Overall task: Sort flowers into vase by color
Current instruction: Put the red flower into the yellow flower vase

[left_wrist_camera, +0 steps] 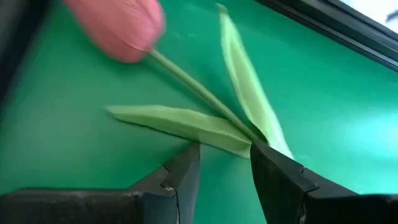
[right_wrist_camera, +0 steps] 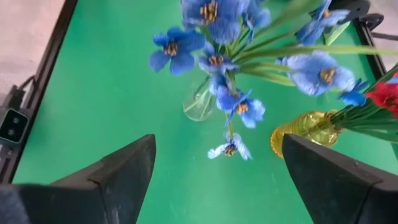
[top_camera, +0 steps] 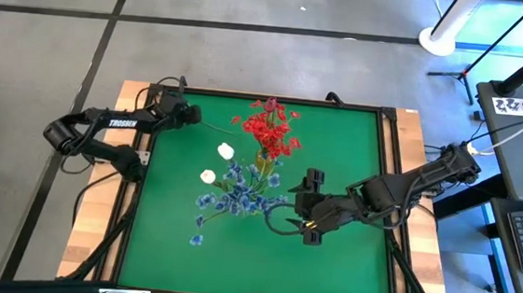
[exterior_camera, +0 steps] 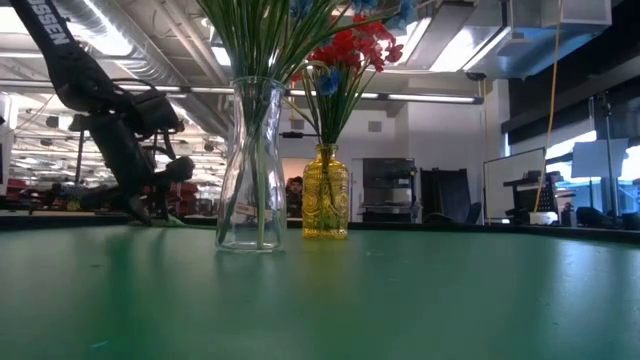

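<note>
Green mat (top_camera: 337, 143) covers the table, and two vases stand near its middle. A clear glass vase (exterior_camera: 250, 165) holds the blue flowers (top_camera: 234, 193) and two white buds (top_camera: 216, 162); in the right wrist view its glass (right_wrist_camera: 200, 104) shows below the blue blooms (right_wrist_camera: 217, 37). Just beside it, farther back, an amber glass vase (exterior_camera: 326, 192) holds the red flowers (top_camera: 268, 130), with some blue blooms among their stems in the low view.

At the far left corner of the mat the left gripper (top_camera: 189, 116) is low over the surface. Its wrist view shows a pink bud (left_wrist_camera: 121, 26) lying on the mat, with its thin stem and two long leaves (left_wrist_camera: 186, 123) running to the fingertips. The left gripper (left_wrist_camera: 225, 163) has its fingers parted with a gap between them, the leaf base lying right at that gap, not clearly pinched.

The right gripper (top_camera: 307, 180) hovers to the right of the clear vase, just beside the blue flowers, and its fingers (right_wrist_camera: 121, 167) are spread wide, holding nothing.
</note>
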